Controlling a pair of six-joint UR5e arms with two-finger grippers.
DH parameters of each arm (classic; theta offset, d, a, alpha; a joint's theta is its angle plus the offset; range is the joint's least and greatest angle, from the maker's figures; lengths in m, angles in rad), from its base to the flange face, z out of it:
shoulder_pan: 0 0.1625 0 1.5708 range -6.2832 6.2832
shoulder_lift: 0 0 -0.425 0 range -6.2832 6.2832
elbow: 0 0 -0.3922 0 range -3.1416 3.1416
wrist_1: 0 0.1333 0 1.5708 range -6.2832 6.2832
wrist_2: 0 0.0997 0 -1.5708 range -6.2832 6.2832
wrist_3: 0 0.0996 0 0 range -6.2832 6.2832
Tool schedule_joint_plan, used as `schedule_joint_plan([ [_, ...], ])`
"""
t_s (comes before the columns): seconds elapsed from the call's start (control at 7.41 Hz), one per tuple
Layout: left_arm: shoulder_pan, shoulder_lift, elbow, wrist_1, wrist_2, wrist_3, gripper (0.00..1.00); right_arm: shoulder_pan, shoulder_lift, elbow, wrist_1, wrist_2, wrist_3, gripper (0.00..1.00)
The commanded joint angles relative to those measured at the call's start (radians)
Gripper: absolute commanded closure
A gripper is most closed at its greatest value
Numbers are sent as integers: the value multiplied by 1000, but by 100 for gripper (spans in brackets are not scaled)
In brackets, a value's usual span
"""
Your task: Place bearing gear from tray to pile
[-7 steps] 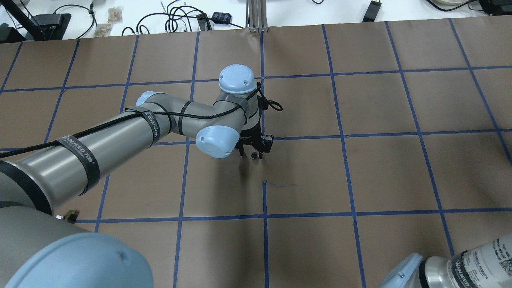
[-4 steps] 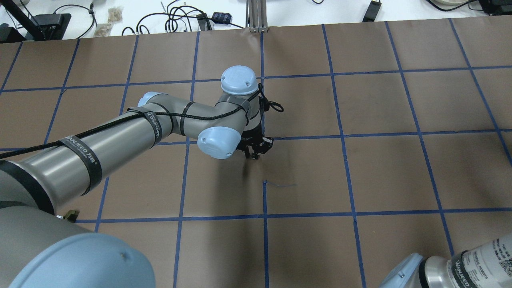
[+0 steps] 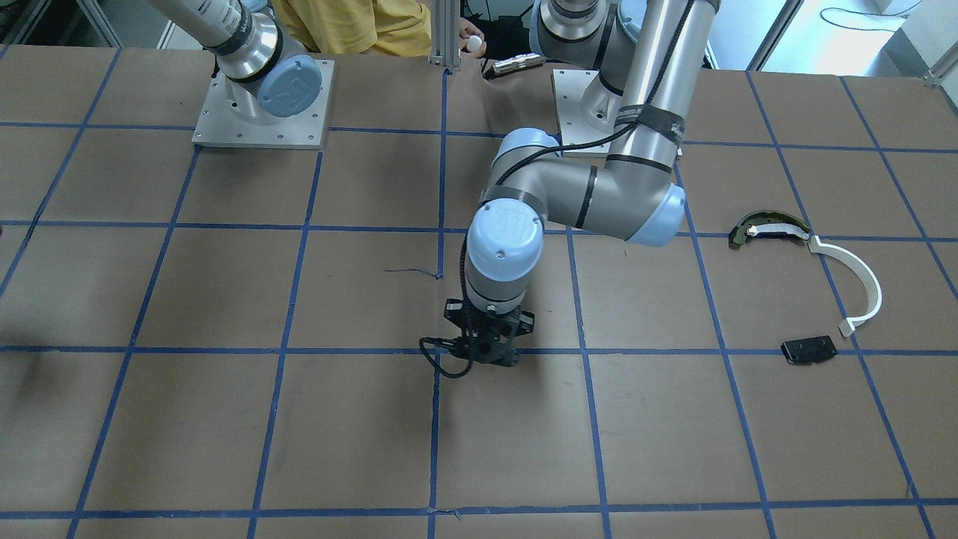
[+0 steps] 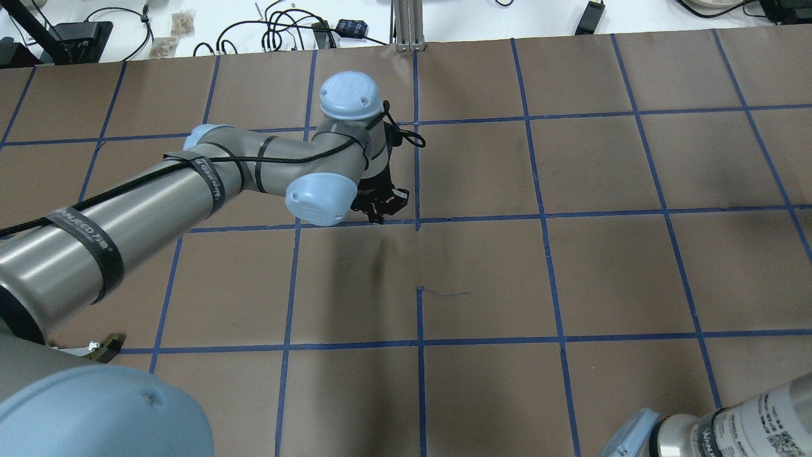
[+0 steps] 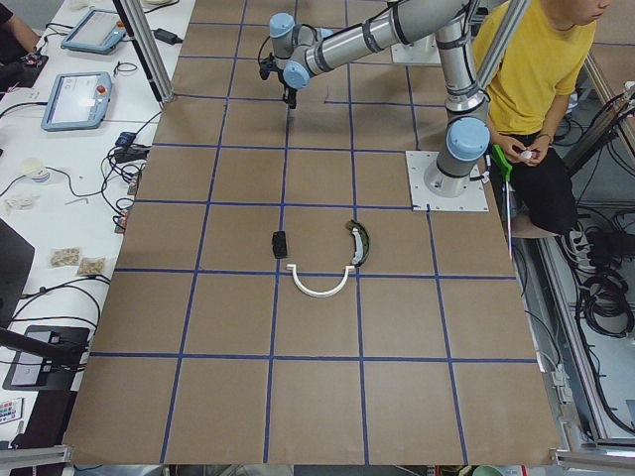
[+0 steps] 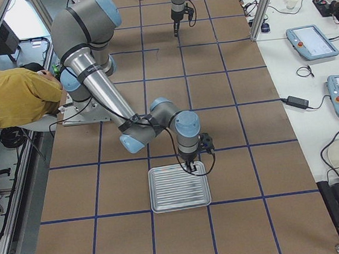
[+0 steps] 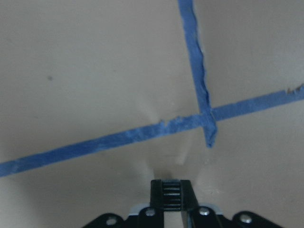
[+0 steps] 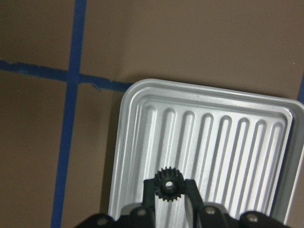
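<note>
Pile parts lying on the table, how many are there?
3: a dark arc piece, a white curved strip next to its end, and a black plate lying apart. Tinier bits might not show.

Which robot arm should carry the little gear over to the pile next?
Left. The right tool pinches a black gear just above the tray. The left tool is shut over the table, with a small black gear pinched in it, so it only has to carry it.
</note>
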Motion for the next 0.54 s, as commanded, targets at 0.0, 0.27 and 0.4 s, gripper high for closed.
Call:
schedule_joint_plan([
  [0.0,246,56,96,-166,72,239,100,195,-135,22,214,-7,304,100],
  [0.27,438,108,76,-181,145,465,100,490,-228,91,216,27,623,100],
  [0.4,554,111,46,-177,138,595,100,659,-243,120,213,54,880,100],
])
